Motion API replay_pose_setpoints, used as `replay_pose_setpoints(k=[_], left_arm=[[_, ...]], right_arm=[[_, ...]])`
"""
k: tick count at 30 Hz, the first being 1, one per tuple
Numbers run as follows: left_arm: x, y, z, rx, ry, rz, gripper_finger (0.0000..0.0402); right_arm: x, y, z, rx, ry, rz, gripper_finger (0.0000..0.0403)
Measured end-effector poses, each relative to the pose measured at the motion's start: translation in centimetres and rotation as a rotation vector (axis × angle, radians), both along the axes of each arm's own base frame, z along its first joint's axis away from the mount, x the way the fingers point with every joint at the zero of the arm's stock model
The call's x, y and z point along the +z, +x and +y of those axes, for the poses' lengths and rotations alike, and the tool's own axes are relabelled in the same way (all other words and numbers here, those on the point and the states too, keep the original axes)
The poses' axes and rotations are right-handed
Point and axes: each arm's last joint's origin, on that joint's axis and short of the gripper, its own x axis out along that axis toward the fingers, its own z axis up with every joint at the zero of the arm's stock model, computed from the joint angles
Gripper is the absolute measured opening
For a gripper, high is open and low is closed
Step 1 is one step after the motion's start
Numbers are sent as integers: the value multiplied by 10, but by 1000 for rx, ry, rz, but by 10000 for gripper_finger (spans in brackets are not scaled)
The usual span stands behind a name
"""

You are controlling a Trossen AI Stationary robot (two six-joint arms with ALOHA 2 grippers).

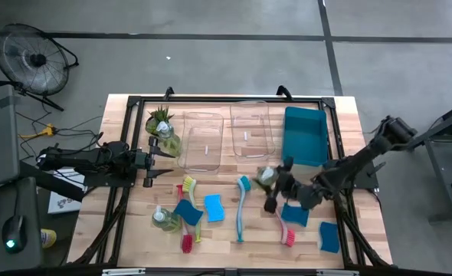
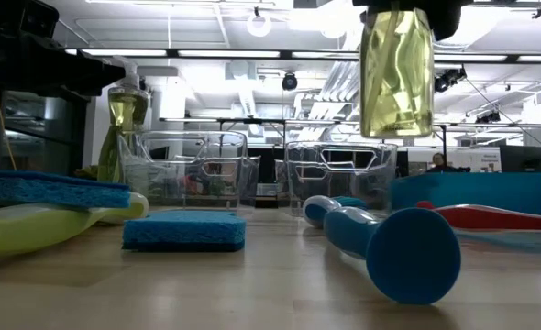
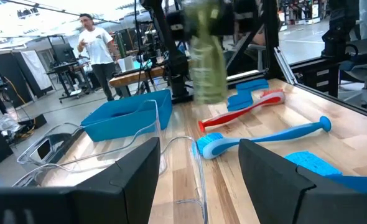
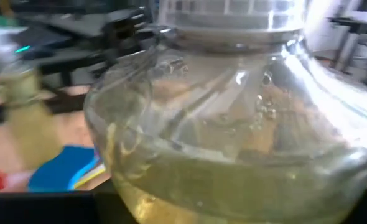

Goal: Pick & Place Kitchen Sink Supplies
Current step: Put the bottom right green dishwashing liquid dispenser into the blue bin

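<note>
Item: soap bottle [image 2: 396,73], clamped between your right gripper [image 1: 270,178] fingers, raised for carrying. Left gripper [image 1: 158,162]: fingers parted, empty, waiting.

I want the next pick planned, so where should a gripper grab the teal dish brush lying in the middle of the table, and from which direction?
Take the teal brush around the middle of its handle, coming straight down from above. It lies flat on the table with the handle running lengthwise and bare wood on both sides there. The blue sponge sits off to one side, so it should not get in the way.
</note>
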Motion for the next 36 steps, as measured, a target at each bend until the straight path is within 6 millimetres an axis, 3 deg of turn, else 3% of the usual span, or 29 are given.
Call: replay_pose_setpoints(k=[9, 19, 36], left_arm=[[0, 0, 0, 0, 0, 0, 213], [0, 0, 0, 0, 0, 0, 213], [0, 0, 0, 0, 0, 0, 213]], right_arm=[[28, -23, -50, -162, 16, 10, 170], [41, -42, -93, -321, 0, 44, 175], [19, -64, -153, -661, 79, 170, 176]])
